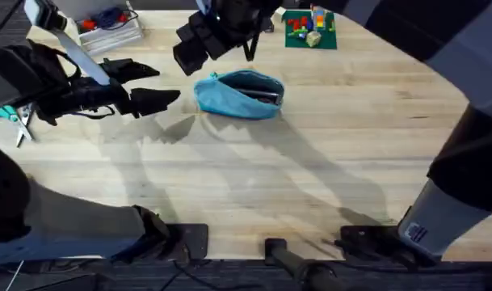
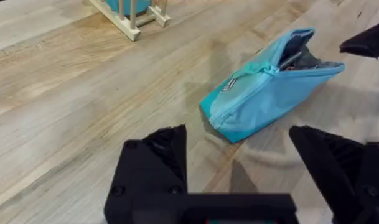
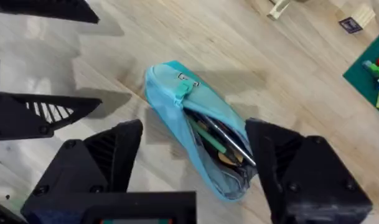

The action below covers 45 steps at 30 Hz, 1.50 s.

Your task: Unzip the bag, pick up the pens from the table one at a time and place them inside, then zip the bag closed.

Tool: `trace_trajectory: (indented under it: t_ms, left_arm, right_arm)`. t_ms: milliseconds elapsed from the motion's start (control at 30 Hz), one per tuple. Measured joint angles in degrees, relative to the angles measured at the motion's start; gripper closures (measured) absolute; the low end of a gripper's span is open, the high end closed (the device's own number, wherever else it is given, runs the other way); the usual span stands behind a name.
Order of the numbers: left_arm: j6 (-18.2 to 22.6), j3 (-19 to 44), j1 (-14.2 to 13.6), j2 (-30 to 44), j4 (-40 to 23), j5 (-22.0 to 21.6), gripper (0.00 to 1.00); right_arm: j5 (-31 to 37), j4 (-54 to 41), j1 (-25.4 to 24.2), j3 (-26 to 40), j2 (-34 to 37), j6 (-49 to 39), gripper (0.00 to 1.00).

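The bag (image 1: 239, 94) lies on its side on the table (image 1: 310, 162), toward the far middle of the top, its zip partly undone so that one end gapes; in the right wrist view the pens (image 3: 221, 138) show inside that open end, a silver-grey one and darker ones beside it, lying along the pouch; the other end is closed, with the zip pull (image 3: 182, 92) resting about a third of the way along

The left gripper (image 1: 145, 85) hangs just to the left of the bag, near it but not touching; its two black fingers are spread wide apart with nothing between them; in its own wrist view the fingers (image 2: 153, 163) frame the closed end of the bag (image 2: 264, 87), which sits ahead of them on bare wood

The right gripper (image 3: 192, 168) is above the bag, reached across from the right side of the table; its fingers (image 3: 108, 155) are also spread, one on each side of the bag's open end (image 3: 201, 124), and hold nothing; whether they touch the fabric I cannot tell

Scissors (image 1: 15, 121) lie at the left edge of the table; a green board with small coloured blocks (image 1: 310, 28) sits at the far side, well apart from the bag
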Motion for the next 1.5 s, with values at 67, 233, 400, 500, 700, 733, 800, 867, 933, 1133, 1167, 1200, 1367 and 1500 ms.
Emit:
trace_trajectory:
  t_ms: [67,233,400,500,700,733,800,867,933,1133,1167,1200,1367,1500]
  left_arm:
    - [-0.04,0.00,0.00,0.00,0.00,0.00,0.008]
    - [-0.24,0.00,0.00,0.00,0.00,0.00,0.008]
    - [-0.30,0.00,0.00,0.00,0.00,0.00,0.008]
    - [-0.31,0.00,0.00,0.00,0.00,0.00,0.007]
    - [-0.31,0.00,0.00,0.00,0.00,0.00,0.008]
    - [-0.31,0.00,0.00,0.00,0.00,0.00,0.009]
    - [-0.31,0.00,0.00,0.00,0.00,0.00,0.008]
    - [-0.31,0.00,0.00,0.00,0.00,0.00,0.008]
    - [-0.31,0.00,0.00,0.00,0.00,0.00,0.008]
    - [-0.31,0.00,0.00,0.00,0.00,0.00,0.008]
    - [-0.31,0.00,0.00,0.00,0.00,0.00,0.008]
    - [-0.31,0.00,0.00,0.00,0.00,0.00,0.007]
    - [-0.31,0.00,0.00,0.00,0.00,0.00,0.007]
    - [-0.31,0.00,0.00,0.00,0.00,0.00,0.007]
  right_arm:
    - [-0.02,-0.42,0.00,0.02,0.00,0.00,0.006]
    - [-0.02,-3.24,0.25,0.02,0.00,-0.02,0.010]
    - [-0.02,-2.65,1.30,0.02,0.00,-0.02,0.010]
    - [-0.03,-1.02,1.79,0.07,0.00,-0.02,0.010]
    - [-0.04,-1.10,1.92,0.07,0.02,0.04,0.010]
    - [-0.03,-1.12,1.92,0.07,0.07,0.09,0.010]
    - [-0.04,-1.15,1.92,0.11,0.33,0.17,0.009]
    - [-0.06,-1.17,1.92,0.22,0.88,0.28,0.009]
    - [-0.62,-1.15,1.92,0.26,1.72,0.50,0.010]
    - [-1.31,-0.45,1.92,0.26,4.33,0.94,0.009]
    - [-1.33,-0.02,1.92,0.26,4.67,0.94,0.009]
    - [-1.32,0.32,1.92,0.26,4.88,0.94,0.010]
    - [-1.31,2.01,1.86,0.26,5.49,0.96,0.010]
    - [-1.31,3.18,1.55,0.28,6.51,1.51,0.010]
